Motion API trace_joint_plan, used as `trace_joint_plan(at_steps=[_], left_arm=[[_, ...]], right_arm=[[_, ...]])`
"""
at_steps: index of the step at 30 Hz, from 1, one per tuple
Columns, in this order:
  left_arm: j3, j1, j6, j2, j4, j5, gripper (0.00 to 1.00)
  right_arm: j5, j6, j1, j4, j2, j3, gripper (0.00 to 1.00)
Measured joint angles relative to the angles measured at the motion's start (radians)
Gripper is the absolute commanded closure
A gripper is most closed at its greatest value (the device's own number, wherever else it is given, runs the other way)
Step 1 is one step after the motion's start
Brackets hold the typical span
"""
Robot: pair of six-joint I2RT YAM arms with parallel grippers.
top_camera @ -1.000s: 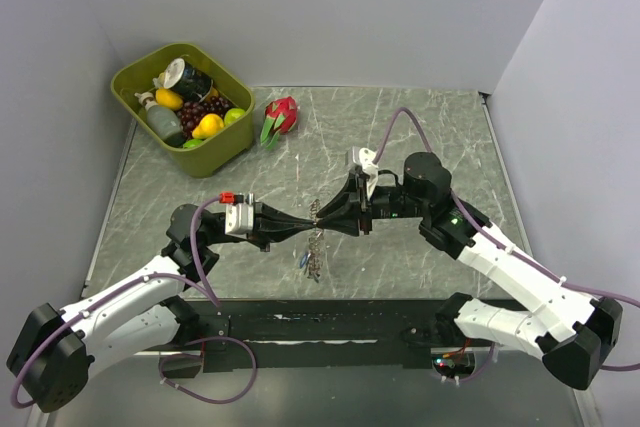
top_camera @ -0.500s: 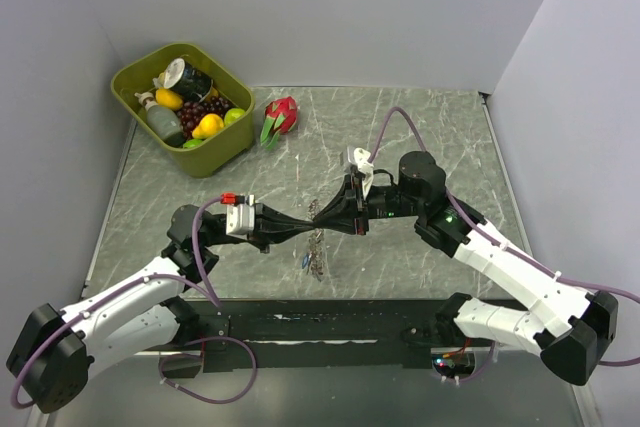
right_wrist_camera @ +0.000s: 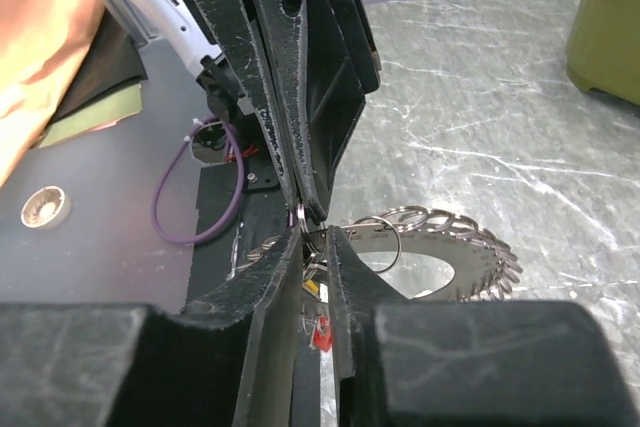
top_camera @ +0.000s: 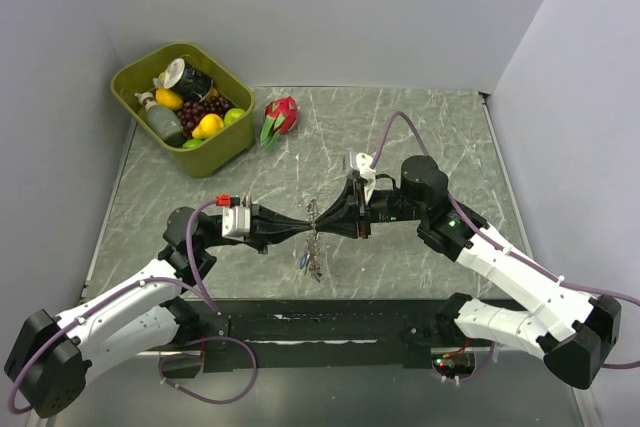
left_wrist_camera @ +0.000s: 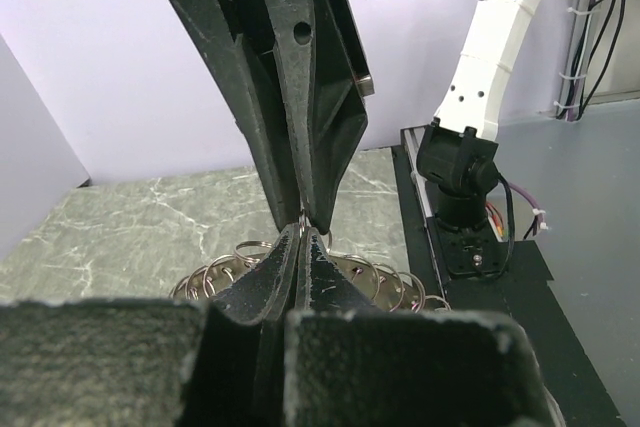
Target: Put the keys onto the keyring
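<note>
Both grippers meet tip to tip above the table's middle. The keyring (top_camera: 313, 215), a silvery toothed disc fringed with small rings, hangs edge-on between them. My left gripper (top_camera: 306, 222) (left_wrist_camera: 303, 234) is shut on a small ring at the keyring's (left_wrist_camera: 385, 277) rim. My right gripper (top_camera: 321, 219) (right_wrist_camera: 317, 235) faces it with its jaws a narrow gap apart, straddling small rings beside the keyring (right_wrist_camera: 470, 257). The keys (top_camera: 312, 263) dangle below the tips; a red tag (right_wrist_camera: 322, 332) shows in the gap between the right jaws.
An olive bin (top_camera: 215, 159) of fruit and bottles stands at the back left, with a dragon fruit (top_camera: 281, 115) beside it. A black strip (top_camera: 330, 322) runs along the near table edge between the arm bases.
The grippers stay tip to tip at the keyring. The right arm nudged left, then eased back, and the dangling keys shifted slightly.
</note>
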Motion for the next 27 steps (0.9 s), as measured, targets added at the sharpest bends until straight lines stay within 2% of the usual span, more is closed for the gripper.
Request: trace_joint_plan(at_steps=[5,9,18,19,22,27], left_arm=[[0.000,0.000,-0.001,0.000,-0.001,-0.006,0.99],[0.000,0.002,-0.008,0.000,-0.001,-0.008,0.99],[-0.010,0.005,-0.013,-0.007,-0.019,-0.010,0.98],[-0.009,0.005,-0.006,-0.011,-0.037,-0.010,0.86],[0.029,0.005,0.048,-0.023,-0.168,-0.003,0.65],[0.214,0.001,0.220,-0.025,-0.484,0.020,0.55]], right_arm=[[-0.006,-0.002,0.000,0.000,0.004,0.000,0.89],[-0.019,-0.003,0.000,0.005,0.010,0.000,1.00],[-0.018,-0.015,0.000,-0.008,0.021,0.000,1.00],[-0.014,-0.023,0.002,-0.023,0.023,0.004,1.00],[0.006,-0.060,0.006,-0.090,0.036,0.029,1.00],[0.074,-0.158,0.006,-0.270,0.090,0.113,1.00]])
